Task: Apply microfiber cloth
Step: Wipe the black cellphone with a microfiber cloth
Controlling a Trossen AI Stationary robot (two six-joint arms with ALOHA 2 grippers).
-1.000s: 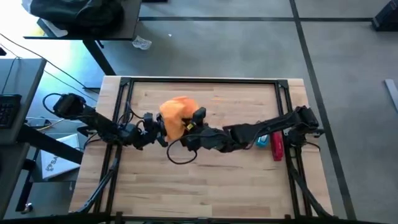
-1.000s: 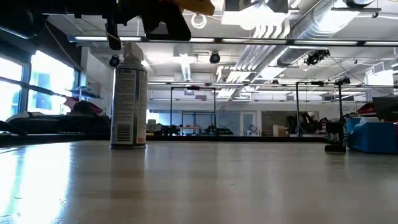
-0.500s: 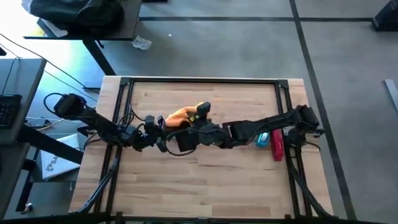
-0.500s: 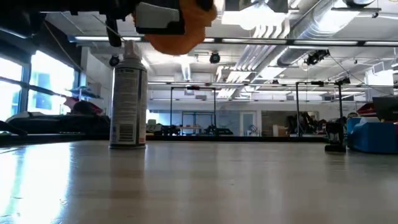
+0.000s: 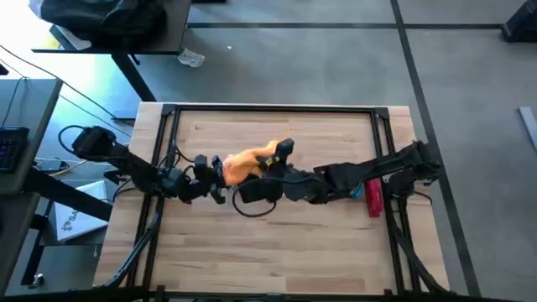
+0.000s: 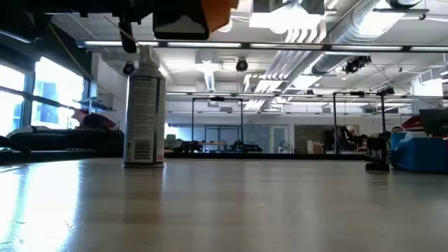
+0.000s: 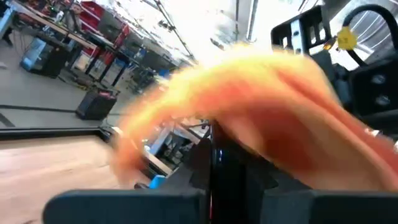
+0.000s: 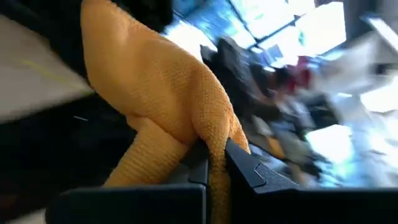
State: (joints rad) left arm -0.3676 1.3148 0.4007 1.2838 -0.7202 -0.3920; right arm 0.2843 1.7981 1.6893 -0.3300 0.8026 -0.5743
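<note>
The orange microfiber cloth (image 5: 243, 163) hangs bunched over the table's middle, with my right gripper (image 5: 267, 165) shut on it; it fills the right wrist view (image 8: 155, 93). Under the cloth is a black phone (image 6: 180, 21), raised clear of the table, with only its lower part showing in the low view. My left gripper (image 5: 215, 171) reaches in from the left and is shut on the phone. In the left wrist view the blurred cloth (image 7: 261, 106) drapes over the phone's thin dark edge (image 7: 215, 165). My left gripper pinches the phone's thin edge (image 7: 215, 186) between its two fingers, coming level from the table's left. The phone is lifted clear of the table; the cloth hides its upper part. My right gripper pinches a gathered fold of the cloth (image 8: 214, 158) between its two fingers, coming from the table's right. The rest of the cloth bulges ahead of the fingers and lies against the phone.
A tall spray can (image 6: 145, 105) stands upright on the table. A red bottle (image 5: 373, 199) and a small blue thing (image 5: 354, 188) lie under the right arm near the right edge. Bare wood lies along the table's near side.
My right gripper has rubbed the cloth across the phone: the cloth first spread wide above it, then dropped lower over the phone's face, and now sits higher and more bunched. The right arm has drawn slightly toward the table's right. The phone has stayed where it was.
</note>
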